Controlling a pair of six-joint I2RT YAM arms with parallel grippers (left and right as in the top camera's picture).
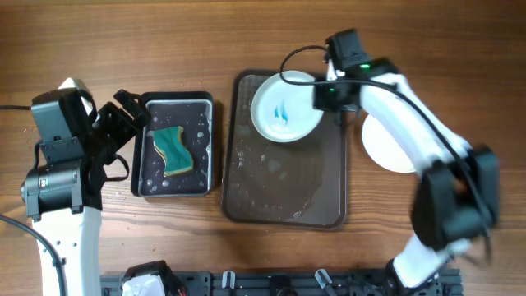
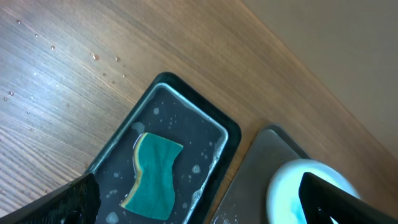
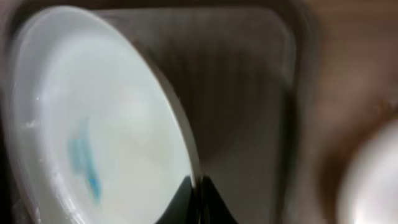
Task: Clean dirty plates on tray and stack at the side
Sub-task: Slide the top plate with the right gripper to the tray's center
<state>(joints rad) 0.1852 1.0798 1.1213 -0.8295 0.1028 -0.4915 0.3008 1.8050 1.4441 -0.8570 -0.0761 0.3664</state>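
Shut on the rim of the smeared plate (image 1: 283,108), at the tray's (image 1: 279,193) far end: right pincer (image 3: 199,202), blurred in its own view. Spread wide beside the black basin (image 1: 197,177): left pincer (image 1: 123,115). Half hidden under the right arm, on the worktop (image 1: 460,49): second plate (image 1: 382,152).

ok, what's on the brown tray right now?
One plate with a teal smear at the far end of the tray, its rim pinched by the right fingers. Water puddles lie across the middle. The tray floor under the plate is hidden.
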